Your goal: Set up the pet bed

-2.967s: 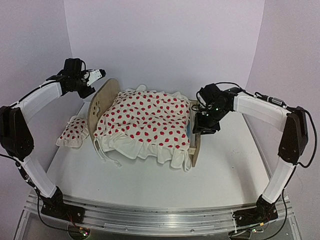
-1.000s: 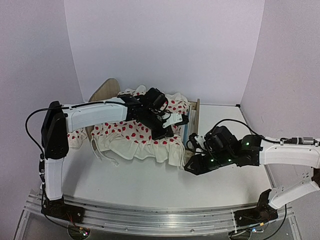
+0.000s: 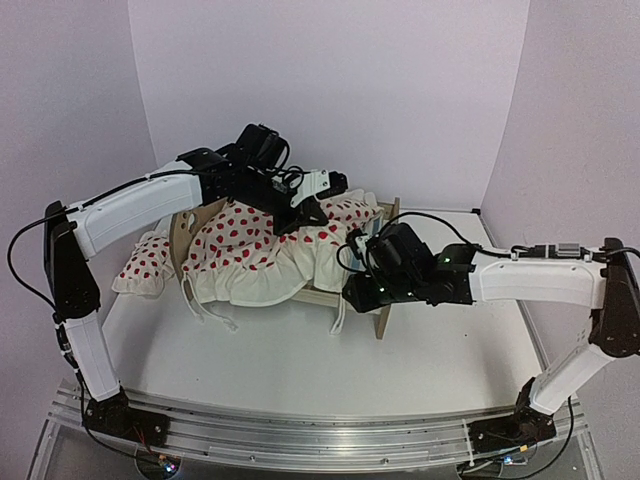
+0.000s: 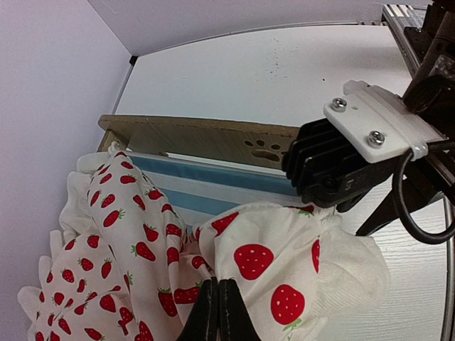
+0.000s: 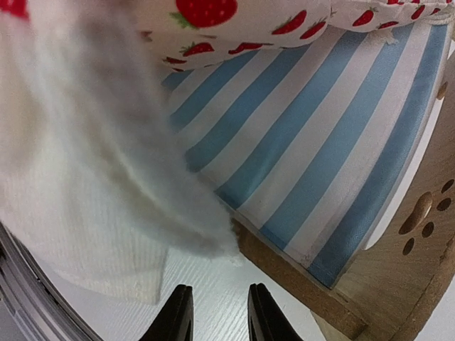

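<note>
I judge this to be the blanket step. My left gripper (image 4: 217,302) is pinched shut on a fold of the blanket (image 4: 263,263), held up near the foot end of the bed (image 3: 383,322), which stands on the desk (image 3: 450,350) towards the back. My right gripper (image 5: 213,312) is parted with nothing between its fingers, low over the desk just beside the side rail (image 5: 298,273).

Next I'd draw the fold towards the footboard (image 4: 199,135) and lay it flat over the mattress (image 5: 320,156), keeping my right arm off the frame. The pillow (image 3: 145,262) lies by the headboard (image 3: 178,232), not yet placed.

The left wrist view shows the pinch, which the top view hides. The right wrist view shows the bare stripes close up. Only the top view takes in the pillow.
</note>
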Motion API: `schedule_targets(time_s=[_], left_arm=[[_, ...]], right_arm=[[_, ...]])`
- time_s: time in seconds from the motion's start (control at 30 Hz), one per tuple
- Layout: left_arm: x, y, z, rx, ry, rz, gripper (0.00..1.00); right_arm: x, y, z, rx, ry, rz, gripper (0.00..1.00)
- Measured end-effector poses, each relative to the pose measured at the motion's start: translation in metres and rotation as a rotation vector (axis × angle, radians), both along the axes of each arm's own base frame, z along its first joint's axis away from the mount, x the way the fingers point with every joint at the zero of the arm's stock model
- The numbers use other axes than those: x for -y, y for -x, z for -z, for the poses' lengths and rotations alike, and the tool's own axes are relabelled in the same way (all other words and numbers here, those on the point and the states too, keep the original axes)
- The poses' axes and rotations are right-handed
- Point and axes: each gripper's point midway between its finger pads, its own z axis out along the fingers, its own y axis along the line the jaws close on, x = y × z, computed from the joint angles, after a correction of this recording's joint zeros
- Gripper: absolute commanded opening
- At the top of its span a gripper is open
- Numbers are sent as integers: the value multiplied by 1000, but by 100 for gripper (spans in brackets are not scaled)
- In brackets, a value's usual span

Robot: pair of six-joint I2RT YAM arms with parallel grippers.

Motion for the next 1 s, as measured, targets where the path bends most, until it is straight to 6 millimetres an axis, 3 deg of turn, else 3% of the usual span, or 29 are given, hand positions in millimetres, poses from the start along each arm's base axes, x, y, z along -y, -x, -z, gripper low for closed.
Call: schedule_targets(time_s=[0.27, 0.4, 0.5, 0.57, 0.73, 0.83, 1.0], left_arm=[[0, 0, 0, 1, 2, 1, 0], [1, -1, -1, 7, 7, 1, 0], [2, -2, -3, 12, 11, 1, 0], [2, -2, -3, 14, 10, 2, 0], [2, -2, -3, 22, 8, 7, 0], [2, -2, -2, 30, 5, 14, 0], [0, -1, 15, 32, -23, 27, 0]], right_arm=[[-4, -22, 7, 43, -14, 31, 20], [-7, -24, 15, 53, 11, 11, 19], [-7, -26, 15, 59, 15, -1, 3], [-8, -26, 15, 50, 3, -13, 0], [-3, -23, 18, 14, -16, -44, 0], [3, -16, 9, 1, -23, -64, 0], [4, 8, -30, 0, -104, -161, 0]])
